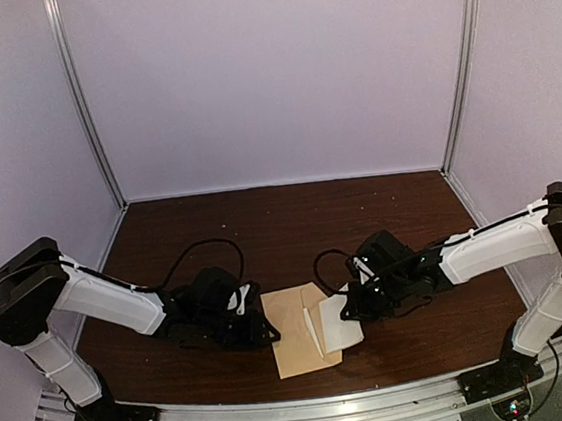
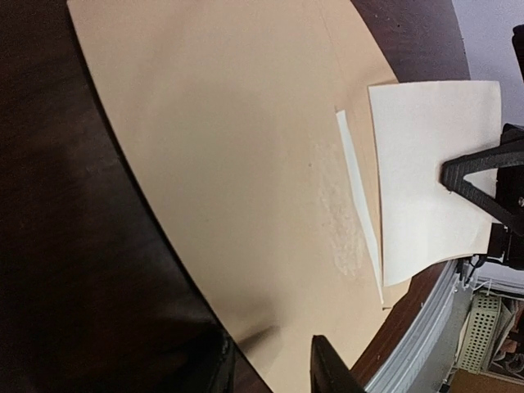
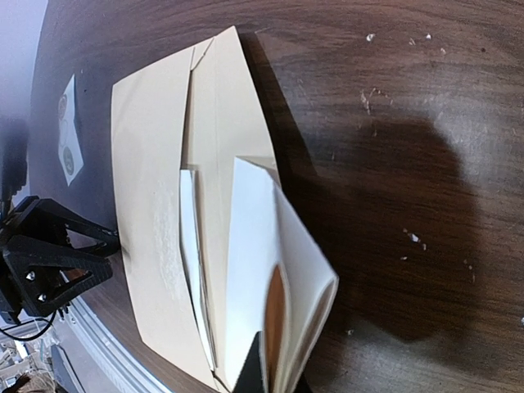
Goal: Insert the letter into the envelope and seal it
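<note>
The envelope (image 1: 296,332) lies flat near the middle of the desk's (image 1: 262,222) near edge, its tan face up. The letter (image 1: 339,323) – a folded white sheet – is clamped in the right gripper (image 1: 352,312), whose jaws are closed on its fold. It hangs tilted over the envelope's right side, its free edge low over the paper. The left gripper (image 2: 274,364) sits at the envelope's left edge with its jaws apart and the paper's border between them. Nothing shows that it has pinched yet.

The step in hand looks like feeding the letter into the envelope's mouth. To do it well, the left gripper would need to pin or lift its edge firmly so the envelope cannot slide. The right gripper should bring the letter in low and nearly flat, leading edge first, square to the opening. Where that opening runs is hard to read from these views – probably along the narrow white strip (image 2: 357,205) lying on the envelope just beside the letter.

That strip could catch the letter's edge or be pushed along with it. A small white piece with round dots beyond the envelope's left side is part of the left gripper. The two grippers are also close across the envelope, so a long push risks contact.
</note>
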`<action>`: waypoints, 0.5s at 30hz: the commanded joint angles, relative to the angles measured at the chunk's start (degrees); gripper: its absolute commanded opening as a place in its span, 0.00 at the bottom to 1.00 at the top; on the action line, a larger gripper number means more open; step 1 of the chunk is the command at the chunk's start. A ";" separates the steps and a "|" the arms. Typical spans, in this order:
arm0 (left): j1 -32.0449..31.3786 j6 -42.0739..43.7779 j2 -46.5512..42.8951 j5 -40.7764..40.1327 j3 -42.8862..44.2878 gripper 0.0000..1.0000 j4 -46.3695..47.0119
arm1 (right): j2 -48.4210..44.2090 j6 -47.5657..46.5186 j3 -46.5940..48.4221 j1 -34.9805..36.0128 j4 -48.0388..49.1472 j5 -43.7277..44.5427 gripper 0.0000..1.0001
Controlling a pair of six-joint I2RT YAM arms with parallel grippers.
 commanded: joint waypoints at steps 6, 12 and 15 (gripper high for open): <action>0.34 0.67 1.81 1.19 0.47 0.32 1.11 | 2.49 -0.97 0.00 -0.01 3.25 -1.43 0.00; 0.29 0.71 2.16 1.42 0.69 0.31 1.34 | 4.14 -1.58 0.99 0.38 4.02 -2.47 0.00; 0.29 0.70 2.38 1.55 0.86 0.31 1.34 | 4.88 -1.60 1.20 0.60 4.54 -3.01 0.00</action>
